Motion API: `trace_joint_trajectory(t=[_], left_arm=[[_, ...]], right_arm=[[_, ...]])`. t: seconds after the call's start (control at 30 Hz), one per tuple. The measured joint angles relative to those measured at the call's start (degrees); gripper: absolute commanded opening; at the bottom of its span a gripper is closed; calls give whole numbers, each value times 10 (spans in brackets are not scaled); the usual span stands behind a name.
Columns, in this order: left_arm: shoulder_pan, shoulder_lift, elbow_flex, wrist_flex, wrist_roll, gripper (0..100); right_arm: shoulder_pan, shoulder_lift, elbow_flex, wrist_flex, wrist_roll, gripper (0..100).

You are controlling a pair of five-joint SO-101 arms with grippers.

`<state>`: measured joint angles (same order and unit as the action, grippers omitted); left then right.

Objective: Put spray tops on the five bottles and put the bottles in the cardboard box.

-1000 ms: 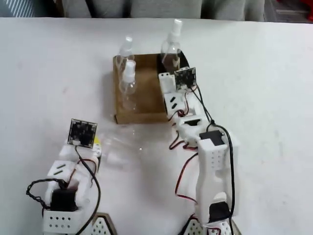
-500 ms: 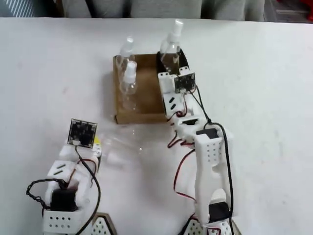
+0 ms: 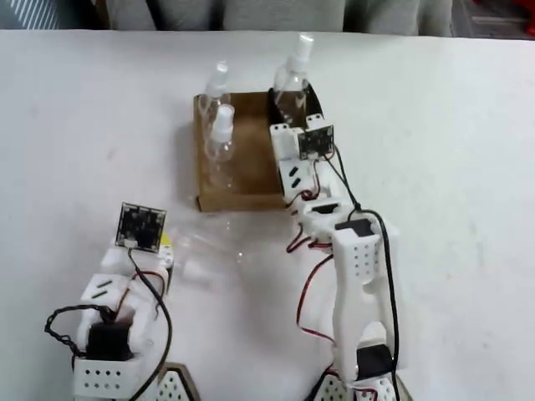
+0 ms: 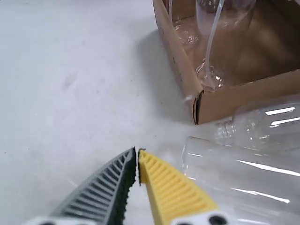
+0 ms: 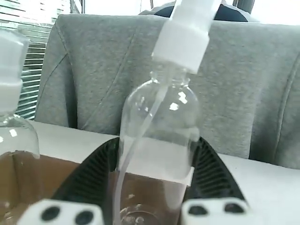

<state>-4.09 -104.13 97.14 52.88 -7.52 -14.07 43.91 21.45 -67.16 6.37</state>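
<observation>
While your right jaws clamp a spray-topped bottle over the cardboard box rim, left jaws sit closed above open bench.

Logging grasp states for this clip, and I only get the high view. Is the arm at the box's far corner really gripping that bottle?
Observer: Yes. In the right wrist view the right end effector has its black fingers against both sides of the bottle.
Operator: Is its top on?
Observer: Yes, a white spray top sits on the neck, with its tube hanging down inside.
Operator: And the left end effector?
Observer: The left wrist view shows it shut on nothing, tips together, with a lying bottle close beside it on the table.
</observation>
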Motion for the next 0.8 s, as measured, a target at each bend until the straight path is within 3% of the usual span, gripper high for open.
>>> trace_joint_trajectory(t=[0.17,0.8], left_arm=[[0,0,0,0,0,24],[0,0,0,0,0,24]], right_arm=[[-11,-49,57,20,-1,15],[-17,-56,46,46,-1,15]])
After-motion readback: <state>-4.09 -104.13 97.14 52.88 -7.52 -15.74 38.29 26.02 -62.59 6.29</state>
